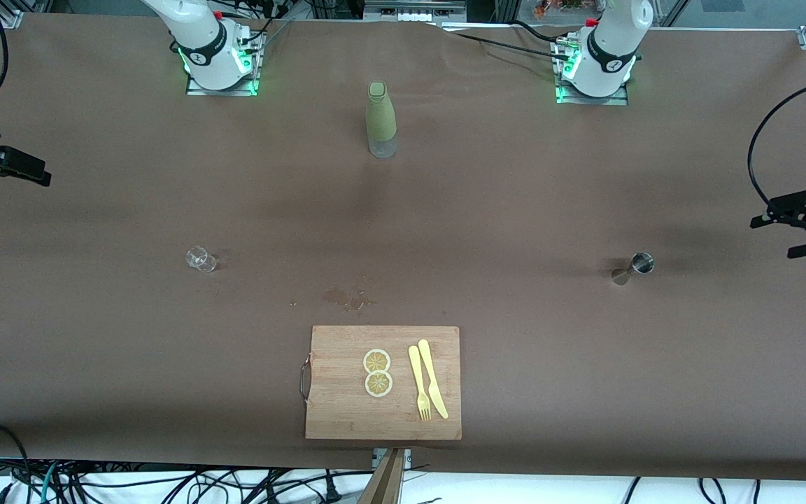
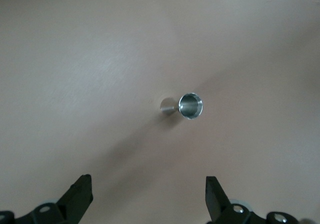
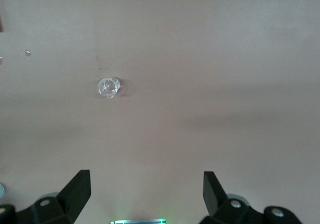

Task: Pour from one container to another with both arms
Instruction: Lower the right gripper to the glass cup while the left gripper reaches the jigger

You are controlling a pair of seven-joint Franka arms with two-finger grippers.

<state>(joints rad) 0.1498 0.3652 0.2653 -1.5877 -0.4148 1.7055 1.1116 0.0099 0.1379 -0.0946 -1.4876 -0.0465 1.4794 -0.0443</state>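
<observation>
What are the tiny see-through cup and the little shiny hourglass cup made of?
The tiny cup looks like clear glass: the table shows through it. The hourglass jigger looks like polished steel, silvery with bright reflections inside its rim.

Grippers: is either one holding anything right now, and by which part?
Nothing is held. The left gripper hangs open over the table near the steel jigger; the right gripper hangs open near the small glass cup.

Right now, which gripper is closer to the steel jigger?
Left. The left gripper hangs open at the jigger's end of the table; the right gripper, also open, is at the glass cup's end.
</observation>
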